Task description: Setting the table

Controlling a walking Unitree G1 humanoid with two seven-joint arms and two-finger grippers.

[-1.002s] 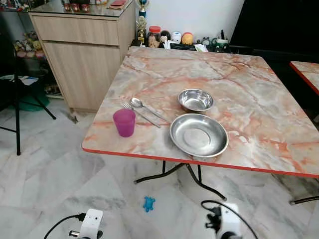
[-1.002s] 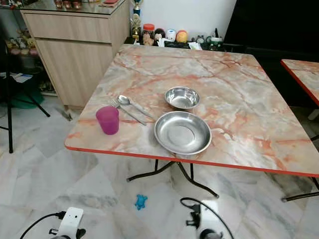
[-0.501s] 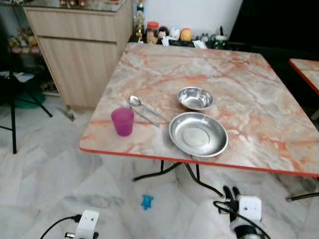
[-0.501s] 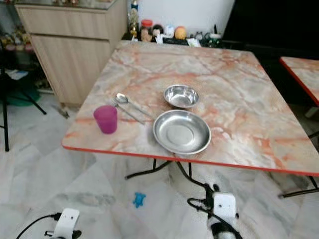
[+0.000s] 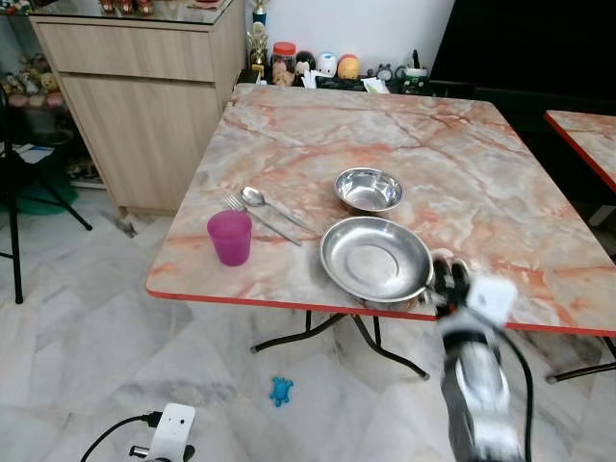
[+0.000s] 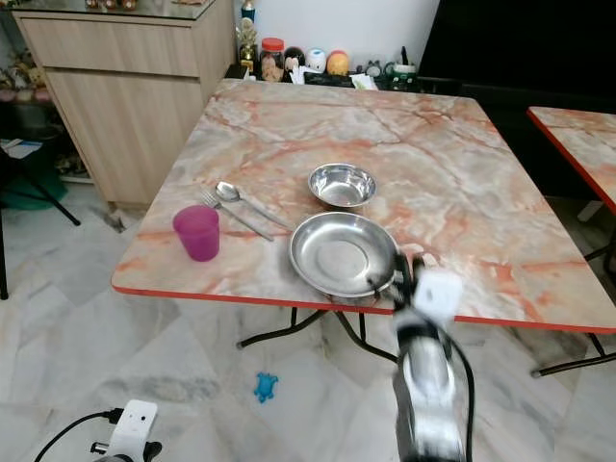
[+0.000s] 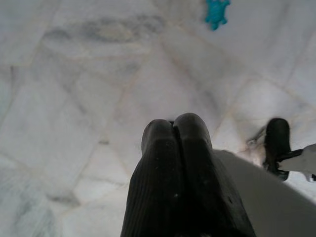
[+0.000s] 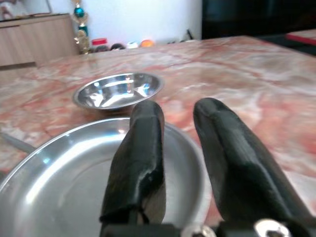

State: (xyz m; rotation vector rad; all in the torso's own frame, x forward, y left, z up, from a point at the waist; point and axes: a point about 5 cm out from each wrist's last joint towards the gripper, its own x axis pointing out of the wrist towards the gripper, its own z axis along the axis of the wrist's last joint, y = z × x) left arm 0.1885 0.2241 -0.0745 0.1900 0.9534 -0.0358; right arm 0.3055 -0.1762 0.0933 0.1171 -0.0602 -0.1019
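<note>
Right arm (image 5: 476, 385) motion-blurred, cut off at frame bottom. Large plate (image 8: 74, 197) near rim hidden behind right end effector (image 8: 182, 128) fingers. Neighbouring surface (image 5: 585, 135) cropped at edge.

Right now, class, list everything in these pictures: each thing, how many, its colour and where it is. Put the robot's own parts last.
Table: one, orange marble with red edge, centre.
Plate: one, steel, near table edge.
Bowl: one, steel, behind plate.
Cup: one, purple, left of plate.
Spoon: one, steel, between cup and bowl.
Fork: one, steel, beside spoon.
Cabinet: one, wood, left of table.
Toy: one, blue, floor under table.
Second table: one, same marble, far right.
Right gripper: fingers open, at plate's rim.
Left gripper: fingers shut, idle above floor.
</note>
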